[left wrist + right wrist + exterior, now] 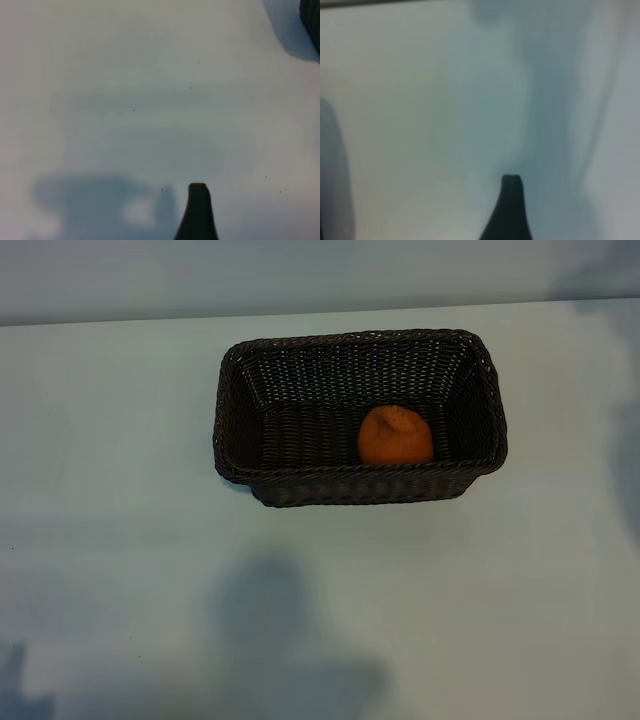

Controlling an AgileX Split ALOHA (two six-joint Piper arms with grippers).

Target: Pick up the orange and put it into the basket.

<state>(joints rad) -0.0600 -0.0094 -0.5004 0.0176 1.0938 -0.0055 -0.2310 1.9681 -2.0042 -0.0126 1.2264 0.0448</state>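
The orange (395, 436) lies in the basket (232, 410), near the table's (110, 540) far edge. Both grippers gape wide, seemingly empty.

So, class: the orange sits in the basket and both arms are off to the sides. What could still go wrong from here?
1. The orange rests against the basket's near wall; being round, it could roll across the floor if the basket gets bumped.
2. The left wrist view shows a basket corner close to the left arm, so a careless sweep might shove the basket along the table.
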